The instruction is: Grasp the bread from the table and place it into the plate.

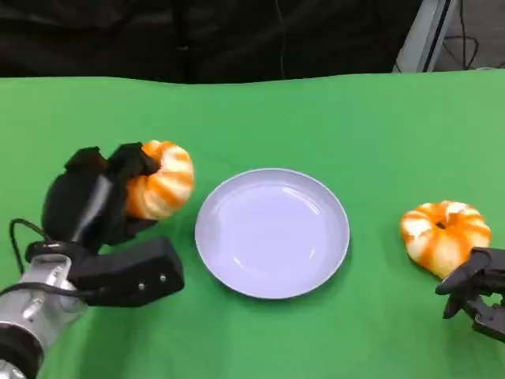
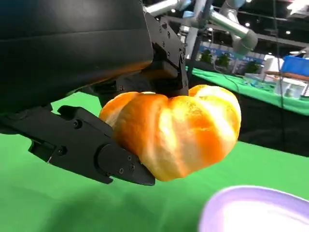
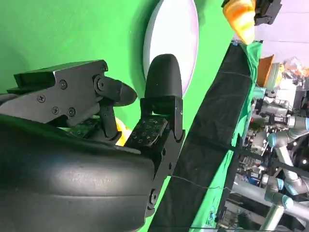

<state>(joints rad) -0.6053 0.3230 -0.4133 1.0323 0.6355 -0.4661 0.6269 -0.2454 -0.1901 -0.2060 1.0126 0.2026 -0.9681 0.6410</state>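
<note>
Holding the bread in the left hand, lifted just left of the plate. Grip looks shallow, so it could slip or land on the rim. Right hand empty, fingers apart, beside a second bread; path to plate unobstructed

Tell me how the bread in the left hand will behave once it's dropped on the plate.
The bread looks rounded and lobed, so it may rock or roll slightly. The left hand holds it without visible strain; probably light. The plate has a raised rim, likely containing it.
</note>
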